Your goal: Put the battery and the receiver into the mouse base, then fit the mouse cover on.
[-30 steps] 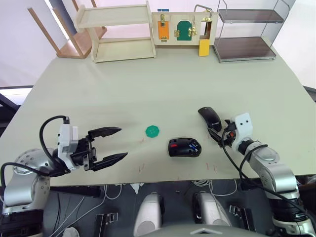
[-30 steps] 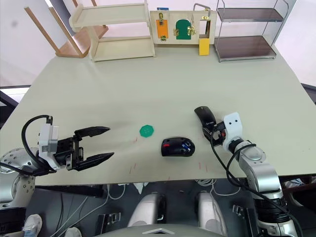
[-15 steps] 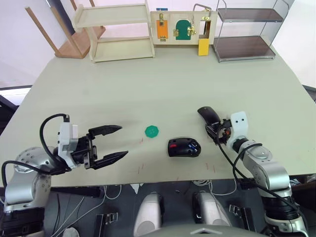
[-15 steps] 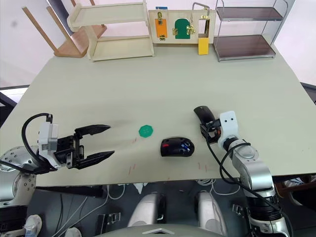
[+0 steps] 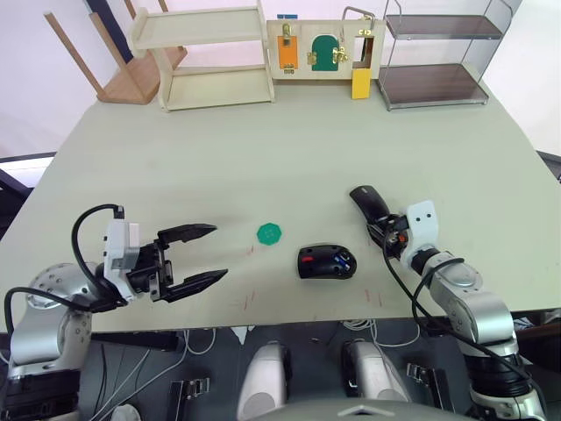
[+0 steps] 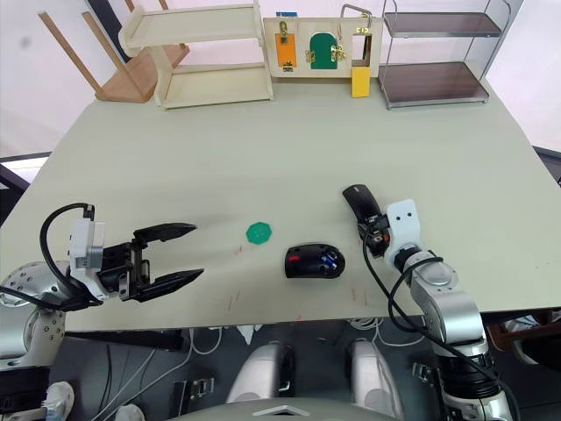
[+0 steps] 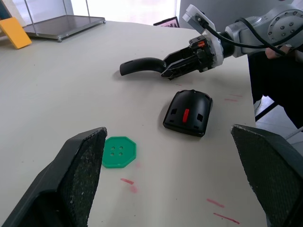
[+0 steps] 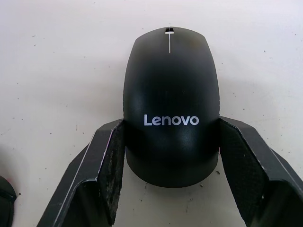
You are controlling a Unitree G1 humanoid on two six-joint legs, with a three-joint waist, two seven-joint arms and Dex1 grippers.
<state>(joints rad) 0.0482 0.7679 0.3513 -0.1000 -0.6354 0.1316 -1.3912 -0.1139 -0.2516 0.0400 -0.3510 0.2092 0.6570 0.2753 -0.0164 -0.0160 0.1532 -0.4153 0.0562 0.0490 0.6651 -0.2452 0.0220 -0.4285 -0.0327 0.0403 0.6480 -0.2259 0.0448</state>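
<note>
- Right gripper (image 8: 170, 189): two black fingers straddling the rear of the smooth glossy all-black mouse cover (image 8: 171, 101); pads (image 8: 116, 170) flush against both flanks at the broad end. Closed on the cover, by the look of the contact.
- Cover's long axis: in line with the fingers, pointing away from the wrist, narrow end farthest. Seen from the head camera, cover (image 5: 368, 203) lying on the pale green table (image 5: 263, 149), stretching away from the gripper toward the table's far side.
- Black oval mouse base (image 5: 327, 261) with red inner parts: lying to the robot's left of the right gripper and slightly nearer the table's front edge; apart from the cover, not touching.
- Blue patch visible inside the base, likely the battery; receiver too small to confirm.
- Judged next need: carry cover leftward over the base, long axes matched.
- Left gripper (image 5: 195, 256): fingers spread wide, empty, well apart on the robot's left.
- Green octagonal disc (image 5: 270, 232): between left gripper and base, clear of both.
- Right arm plainly the nearer.
</note>
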